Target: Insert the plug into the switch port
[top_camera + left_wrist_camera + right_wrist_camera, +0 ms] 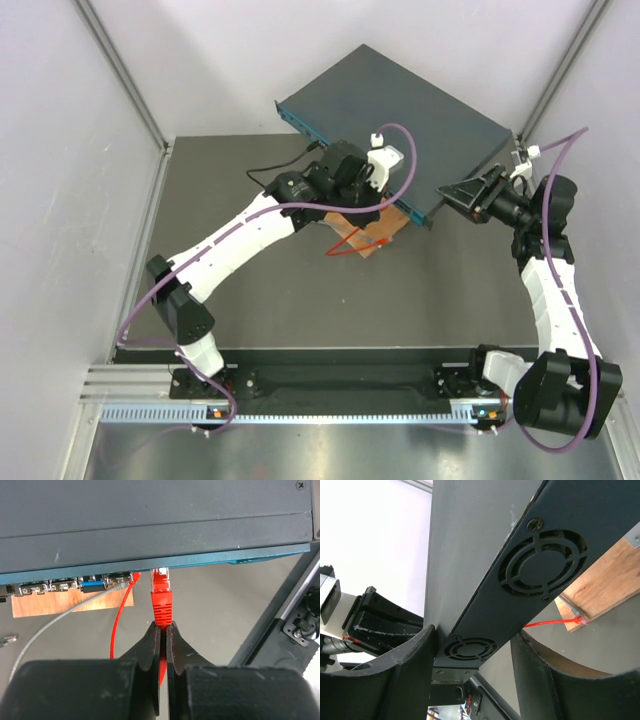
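Holding the plug (pixel 161 592) pinched tight, left gripper (pixel 163 630) has it just short of switch port row (pixel 75 586); insertion left. Right gripper (pixel 472 650) straddles the switch (pixel 520 580) corner, jaws apart.

Overhead view, two close wrist views

No readable text or labels
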Tool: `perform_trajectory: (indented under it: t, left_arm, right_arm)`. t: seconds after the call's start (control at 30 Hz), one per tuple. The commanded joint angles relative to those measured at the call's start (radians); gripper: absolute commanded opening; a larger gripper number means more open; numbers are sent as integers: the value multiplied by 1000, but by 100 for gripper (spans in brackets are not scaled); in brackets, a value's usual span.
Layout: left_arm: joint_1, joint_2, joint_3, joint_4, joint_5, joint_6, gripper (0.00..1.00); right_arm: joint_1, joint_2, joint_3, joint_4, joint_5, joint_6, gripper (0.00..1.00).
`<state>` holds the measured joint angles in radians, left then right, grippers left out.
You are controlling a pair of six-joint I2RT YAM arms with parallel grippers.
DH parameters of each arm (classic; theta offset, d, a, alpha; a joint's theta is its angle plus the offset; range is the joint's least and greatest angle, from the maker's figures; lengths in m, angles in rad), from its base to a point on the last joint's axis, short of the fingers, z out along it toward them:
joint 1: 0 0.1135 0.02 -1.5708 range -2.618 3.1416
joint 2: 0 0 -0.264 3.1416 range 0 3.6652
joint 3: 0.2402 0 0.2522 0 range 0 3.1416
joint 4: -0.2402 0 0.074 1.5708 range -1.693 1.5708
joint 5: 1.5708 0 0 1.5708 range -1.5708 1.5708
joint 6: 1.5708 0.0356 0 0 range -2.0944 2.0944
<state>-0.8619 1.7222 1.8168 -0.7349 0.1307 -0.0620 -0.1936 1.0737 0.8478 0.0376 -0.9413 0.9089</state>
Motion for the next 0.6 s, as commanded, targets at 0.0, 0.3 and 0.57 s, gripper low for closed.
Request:
perform_trajectory:
  t: [0.0,0.3,0.57]
  left_arm:
    - [15,17,91,54,18,-16,0]
    - [15,45,130,115,56,-45,0]
    - [14,85,153,184,61,-75,0]
  right_arm:
    - [42,-20,57,45,25,-131,0]
    - [57,-20,59,33,35,-140,0]
    - [72,-20,57,35,39,-139,0]
